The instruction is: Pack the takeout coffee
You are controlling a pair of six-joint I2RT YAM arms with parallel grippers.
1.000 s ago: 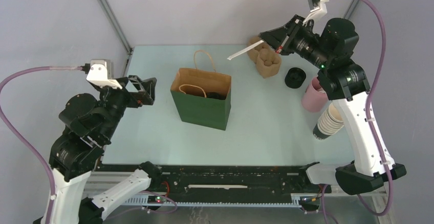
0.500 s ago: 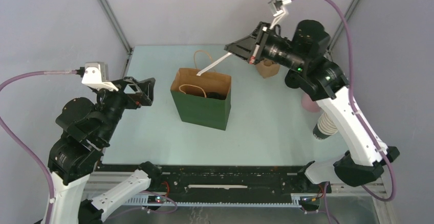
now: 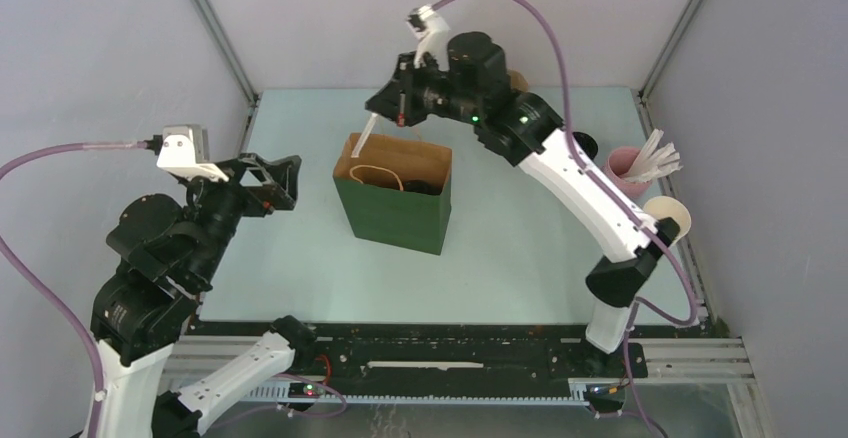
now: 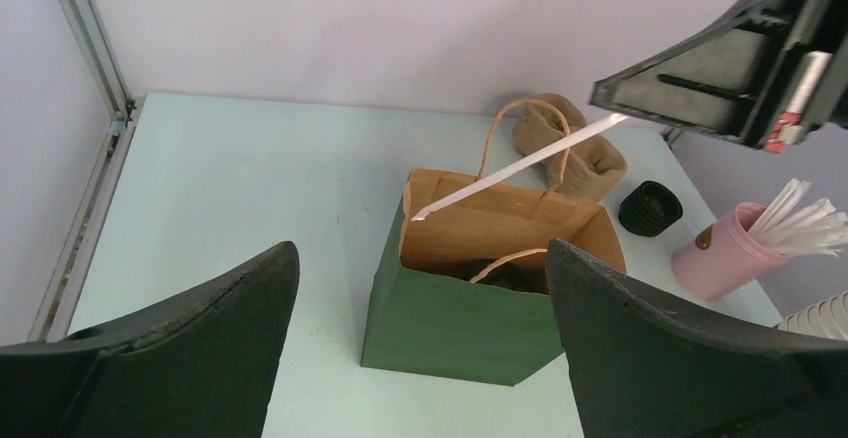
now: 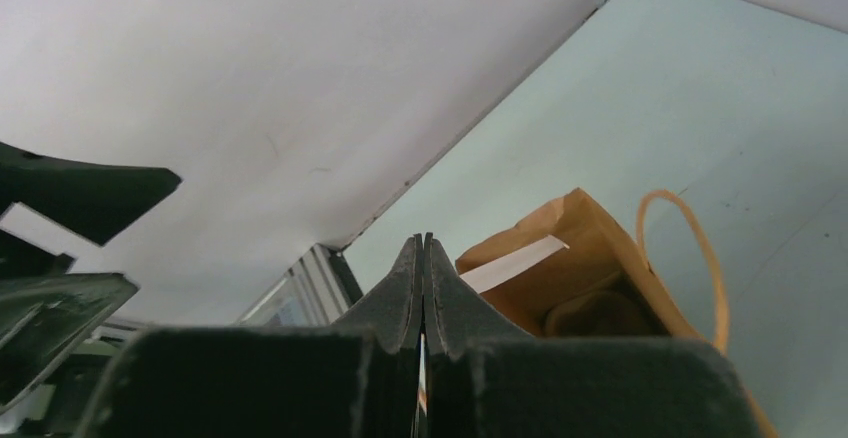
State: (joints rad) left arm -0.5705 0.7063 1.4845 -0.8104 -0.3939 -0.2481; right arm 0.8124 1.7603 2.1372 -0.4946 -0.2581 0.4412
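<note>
A green paper bag (image 3: 395, 213) with a brown inside and tan handles stands open mid-table. A dark round shape (image 3: 424, 187) lies deep inside it, likely the takeout coffee's black lid; its wall is hidden. It also shows in the left wrist view (image 4: 511, 275). My right gripper (image 3: 385, 110) hovers above the bag's far left corner, shut on a white straw (image 3: 366, 128) that slants down over the bag's mouth (image 4: 510, 173) (image 5: 515, 262). My left gripper (image 3: 286, 174) is open and empty, held left of the bag and facing it.
A pink cup of white straws (image 3: 632, 168) and a stack of lidless paper cups (image 3: 668, 218) stand at the right edge. A stack of black lids (image 4: 650, 208) and a brown cup carrier (image 4: 580, 153) sit behind the bag, at the far right.
My right arm has swung left with the straw, from above the brown carrier to above the bag's far left corner. My left arm has barely moved.
</note>
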